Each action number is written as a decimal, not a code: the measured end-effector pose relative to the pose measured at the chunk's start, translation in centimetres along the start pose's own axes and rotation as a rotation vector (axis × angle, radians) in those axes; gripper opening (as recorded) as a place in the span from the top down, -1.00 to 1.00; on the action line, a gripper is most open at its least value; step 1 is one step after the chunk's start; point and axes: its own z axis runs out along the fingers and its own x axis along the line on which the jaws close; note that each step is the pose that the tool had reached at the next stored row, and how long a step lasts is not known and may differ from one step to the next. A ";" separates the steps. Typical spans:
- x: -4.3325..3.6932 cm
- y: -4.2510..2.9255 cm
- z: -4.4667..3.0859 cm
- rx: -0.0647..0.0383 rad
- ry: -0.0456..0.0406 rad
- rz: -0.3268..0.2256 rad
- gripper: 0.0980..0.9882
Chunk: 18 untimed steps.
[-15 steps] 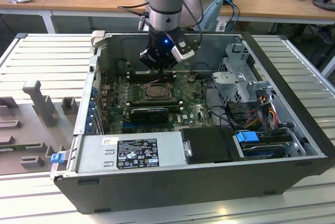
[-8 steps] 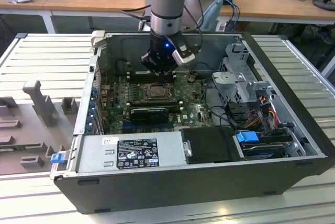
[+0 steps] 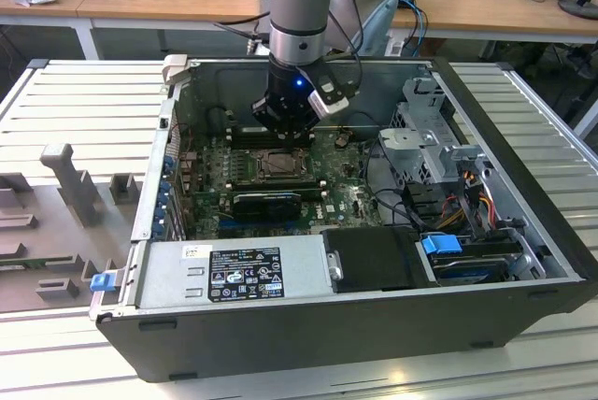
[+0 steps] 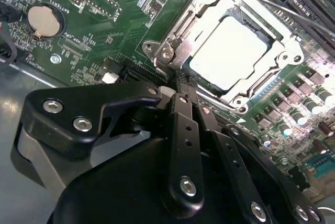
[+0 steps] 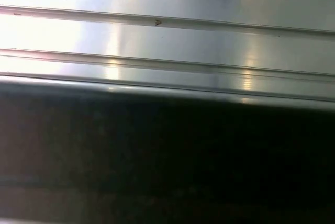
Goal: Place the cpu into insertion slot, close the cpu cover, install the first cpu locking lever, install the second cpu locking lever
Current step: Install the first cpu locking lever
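- Black gripper (image 4: 180, 96) parts sit closest to the lens in the second wrist view. Its two thin fingers (image 4: 184, 130) are pressed together, with nothing between them.
- Just past the fingertips, the cpu (image 4: 230, 51) lies flat in the insertion slot (image 4: 256, 85). Its pale silver top faces up.
- Over it, the cpu cover (image 4: 207, 12) is down, and the chip shows through the big square hole in the middle.
- Green circuit board (image 4: 104, 20) lies all around the slot, with a round silver battery (image 4: 44, 21) on it.
- Going across the exterior view from its left: first a grey ribbed table (image 3: 56, 101), then the open computer case (image 3: 308, 321).
- Inside the case, the arm (image 3: 299, 7) reaches down, and the gripper (image 3: 285, 129) hangs just above the insertion slot (image 3: 277, 164).
- Far over at that view's right is a blue tab (image 3: 441, 244).
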 end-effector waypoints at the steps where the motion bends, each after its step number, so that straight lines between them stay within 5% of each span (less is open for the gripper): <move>1: 0.00 0.00 0.03 0.001 0.0001 0.000 0.98; 10: 0.00 0.03 0.48 0.001 0.0005 0.000 0.98; 14: -0.01 0.07 -1.16 0.000 -0.0001 0.000 0.98; 18: -0.01 0.06 -1.47 0.001 -0.0001 0.000 0.98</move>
